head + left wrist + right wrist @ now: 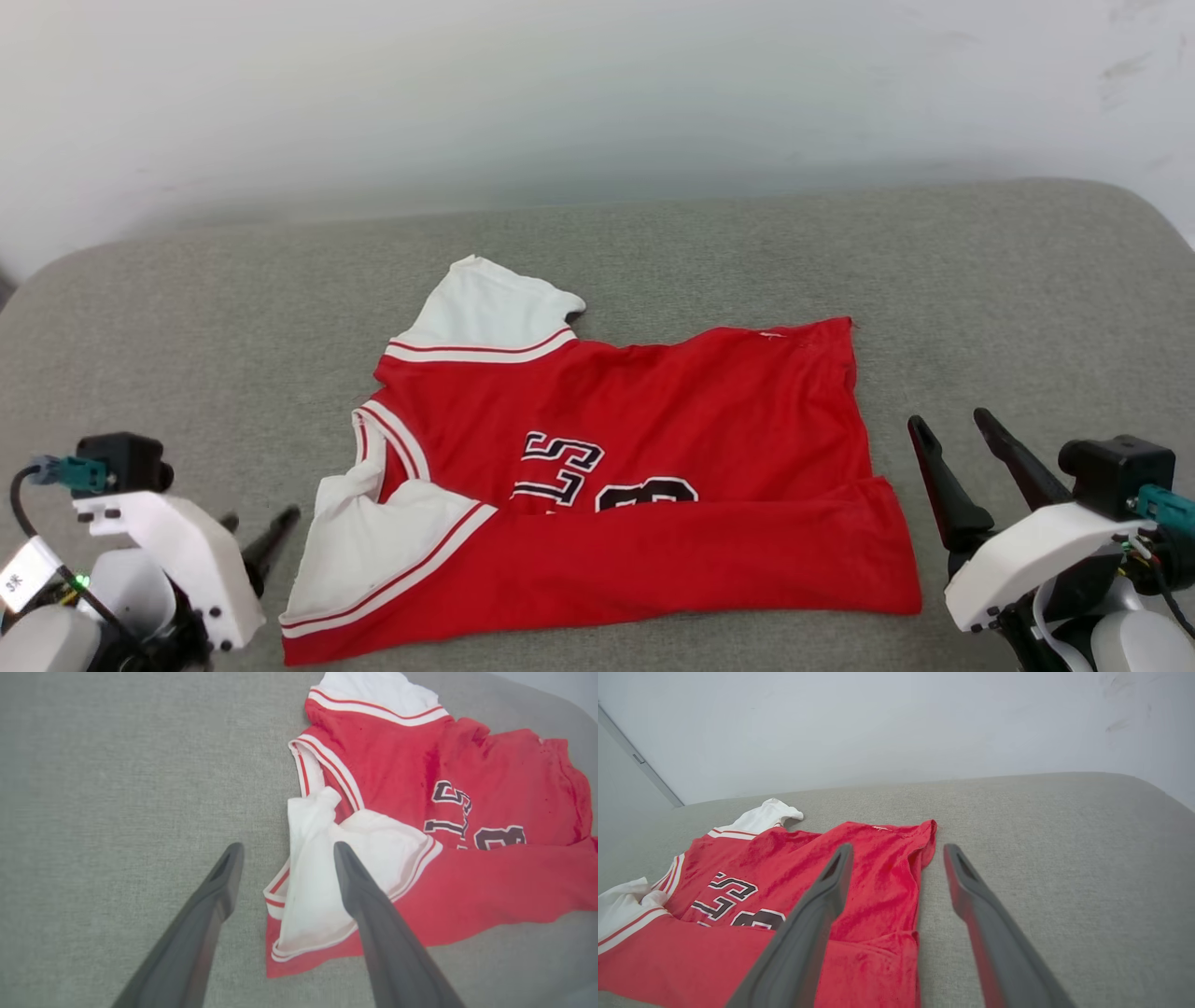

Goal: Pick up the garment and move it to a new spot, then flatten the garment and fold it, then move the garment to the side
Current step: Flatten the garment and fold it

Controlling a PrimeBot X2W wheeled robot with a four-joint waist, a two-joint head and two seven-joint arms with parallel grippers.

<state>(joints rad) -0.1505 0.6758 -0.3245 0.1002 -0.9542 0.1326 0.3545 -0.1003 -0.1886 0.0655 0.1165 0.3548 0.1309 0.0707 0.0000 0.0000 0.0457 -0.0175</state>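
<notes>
Garment (653, 420) lies spread on the grey upholstered surface (747, 252) in front of me, collar (392, 439) toward my left and hem (861, 411) toward my right, roughly midway between my two arms.

The long side nearest me is turned up over the front in a broad red band (700, 560) that covers the lower half of the black lettering (560, 464). The near sleeve (373, 551) is laid inward on top of that corner, somewhat bunched near the collar. The far sleeve (485, 308) sticks out flat beyond the shoulder.

My left end effector (261, 523) stands wide apart with nothing between its fingers, just off the collar-side corner; in my left wrist view one finger hangs over bare cushion and the other over the white sleeve. My right end effector (952, 422) is equally wide and empty, just beside the hem edge and clear of the cloth.

I judge the flattening done and a first lengthwise fold made. Whether this is already the new spot I cannot tell from here. What I reckon is left:

- tidying the bunched near sleeve
- bringing the far side and far sleeve in to match
- folding across, collar to hem or hem to collar
- carrying the folded bundle off to the side

The far half shows a few shallow wrinkles near the shoulder, nothing serious.
</notes>
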